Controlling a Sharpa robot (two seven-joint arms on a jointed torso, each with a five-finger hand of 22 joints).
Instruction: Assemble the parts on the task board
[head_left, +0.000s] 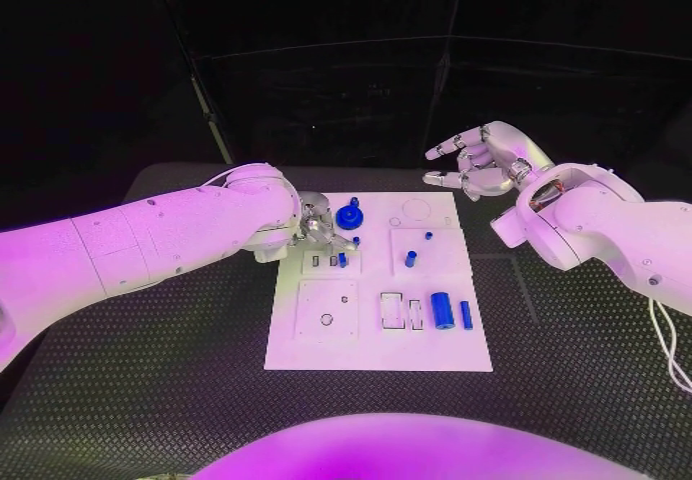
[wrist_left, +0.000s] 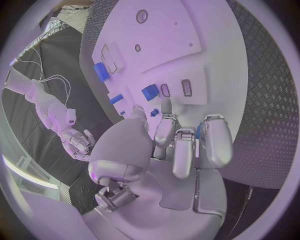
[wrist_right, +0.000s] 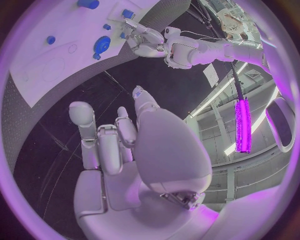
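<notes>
On the black table (head_left: 173, 400) lies the white task board (head_left: 378, 330), seen from the head camera. On its near part, toward 5 o'clock from the board's centre, a blue cylinder (head_left: 443, 312) lies flat, and a thin blue bar (head_left: 466, 314) lies just beside it on the 3 o'clock side. A little farther, 1 small blue peg (head_left: 410, 259) stands near the centre, and another small peg (head_left: 428, 236) stands just beyond it. At the board's 9 o'clock edge the left hand (head_left: 316, 232) rests over the small slots; its fingers (wrist_left: 215, 140) are curled down close to the board surface, and I cannot tell if they pinch any part. Just beyond this hand, toward 11 o'clock, sits a round blue knob part (head_left: 349, 216). Farthest, past the board's 1 o'clock corner, the right hand (head_left: 473, 160) hangs above the table with its fingers apart and nothing in them.
</notes>
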